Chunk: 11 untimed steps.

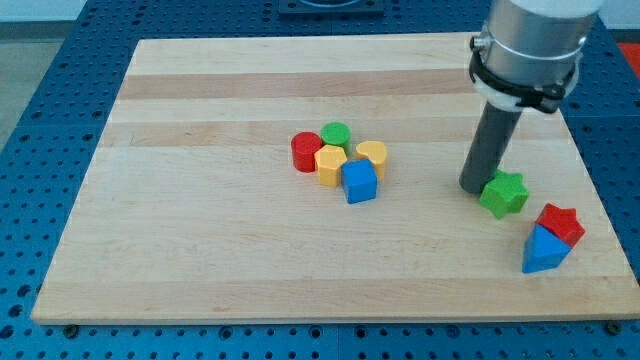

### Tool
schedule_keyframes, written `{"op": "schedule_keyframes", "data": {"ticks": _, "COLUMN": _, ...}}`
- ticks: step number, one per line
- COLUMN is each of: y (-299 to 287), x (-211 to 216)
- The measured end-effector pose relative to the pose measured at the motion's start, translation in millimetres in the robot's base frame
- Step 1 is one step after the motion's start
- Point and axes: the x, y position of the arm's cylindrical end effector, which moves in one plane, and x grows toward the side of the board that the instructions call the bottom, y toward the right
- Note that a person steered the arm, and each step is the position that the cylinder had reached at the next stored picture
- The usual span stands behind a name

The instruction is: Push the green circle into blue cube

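The green circle sits at the top of a tight cluster near the board's middle. The blue cube is at the cluster's bottom right, a yellow block between them. My tip rests on the board at the view's right, far from the cluster, touching the upper left side of a green star.
A red cylinder and a second yellow block complete the cluster. A red star and a blue triangular block lie at the bottom right near the wooden board's edge.
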Motion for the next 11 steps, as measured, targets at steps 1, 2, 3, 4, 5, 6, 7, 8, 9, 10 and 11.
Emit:
{"op": "schedule_keyframes", "data": {"ticks": 1, "y": 3.6, "x": 14.7}}
{"op": "schedule_keyframes", "data": {"ticks": 2, "y": 11.2, "x": 35.3}}
{"op": "schedule_keyframes", "data": {"ticks": 3, "y": -1.8, "x": 13.7}}
{"op": "schedule_keyframes", "data": {"ticks": 4, "y": -39.5, "x": -73.8}}
{"op": "schedule_keyframes", "data": {"ticks": 5, "y": -112.4, "x": -143.1}}
{"op": "schedule_keyframes", "data": {"ticks": 6, "y": -179.4, "x": -152.8}}
{"op": "schedule_keyframes", "data": {"ticks": 7, "y": -187.5, "x": -128.9}}
{"op": "schedule_keyframes", "data": {"ticks": 8, "y": -172.8, "x": -101.6}}
{"op": "schedule_keyframes", "data": {"ticks": 9, "y": -154.1, "x": -84.2}}
{"op": "schedule_keyframes", "data": {"ticks": 10, "y": -134.8, "x": -63.8}}
{"op": "schedule_keyframes", "data": {"ticks": 11, "y": -113.4, "x": -40.0}}
